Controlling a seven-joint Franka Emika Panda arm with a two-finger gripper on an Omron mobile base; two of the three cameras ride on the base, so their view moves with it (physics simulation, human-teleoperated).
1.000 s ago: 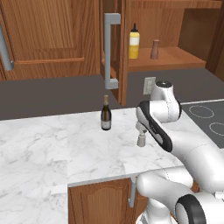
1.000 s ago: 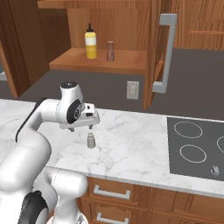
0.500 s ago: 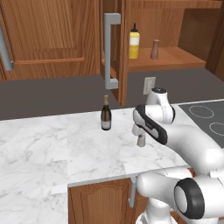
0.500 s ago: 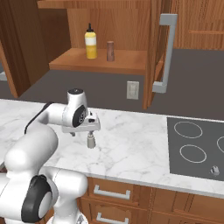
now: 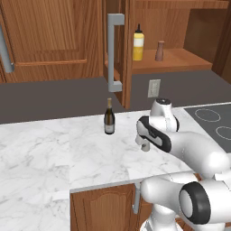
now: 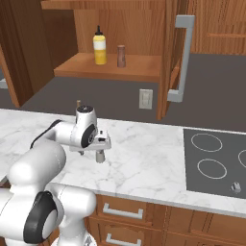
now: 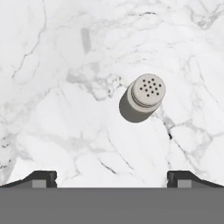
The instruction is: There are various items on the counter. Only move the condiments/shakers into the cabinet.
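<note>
Lowered onto grey shaker (image 7: 143, 97) since the previous frames; gripper (image 7: 112, 177) spread wide, nothing held. Yellow bottle (image 5: 138, 43), brown shaker (image 5: 159, 51) already shelved; last condiment pending.

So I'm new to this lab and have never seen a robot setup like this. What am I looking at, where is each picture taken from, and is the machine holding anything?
It is a rendered kitchen with a white jointed robot arm. Two pictures come from cameras on its base, behind it to the left and right. The third looks down from its hand.

On the white marble counter stand a dark glass wine bottle and a small grey shaker with a perforated top. A yellow squeeze bottle with a black cap and a small brown shaker already stand on the shelf of the open brown wooden cabinet.

The two-finger gripper is open above the grey shaker and holds nothing.
</note>
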